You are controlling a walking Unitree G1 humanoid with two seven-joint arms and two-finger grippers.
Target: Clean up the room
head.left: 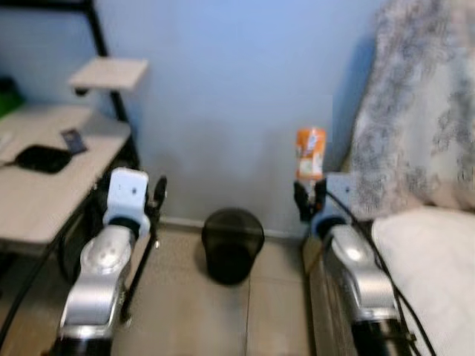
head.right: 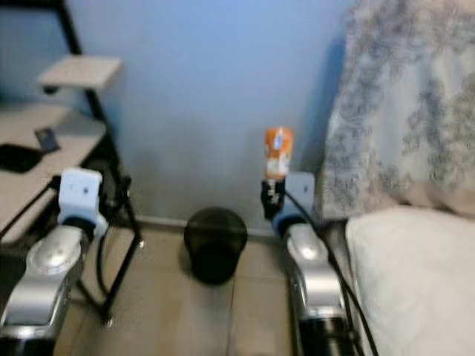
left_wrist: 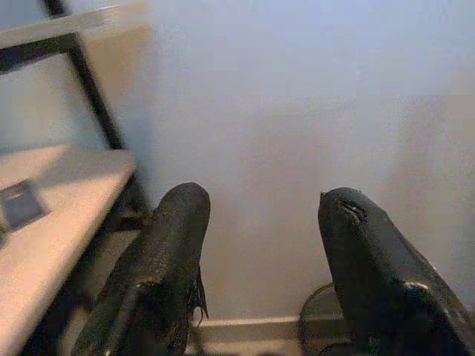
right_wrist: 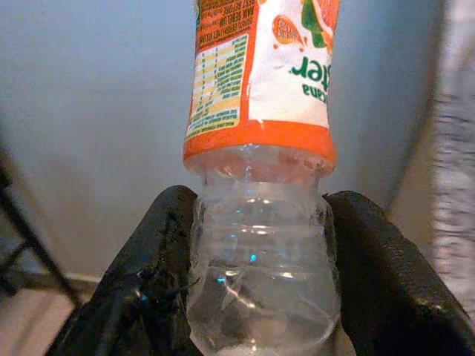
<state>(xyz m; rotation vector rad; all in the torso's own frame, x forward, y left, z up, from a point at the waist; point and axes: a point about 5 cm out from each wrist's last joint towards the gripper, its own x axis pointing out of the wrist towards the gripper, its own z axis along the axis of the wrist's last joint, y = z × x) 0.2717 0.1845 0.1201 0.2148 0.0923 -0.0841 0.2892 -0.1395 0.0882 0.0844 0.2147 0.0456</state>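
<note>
A: Where is the plastic bottle [right_wrist: 260, 185]?

B: Upside down in the right gripper [head.left: 309, 194], both fingers clamped on its clear end. The black waste bin [head.left: 232, 243] sits below, to that gripper's left.

A: Best approach?

B: I'd centre it over the bin before releasing. The left gripper [left_wrist: 263, 245] spreads wide, holding nothing.

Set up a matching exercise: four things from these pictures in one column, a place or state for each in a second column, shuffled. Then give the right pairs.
Things:
1. bottle
2. waste bin
3. left hand
4. phone

Places or states:
A. lying on the desk
B. open, with nothing between its fingers
C. standing on the floor by the wall
D. clamped in the right hand, label upside down

Pairs: 1-D, 2-C, 3-B, 4-A
</note>
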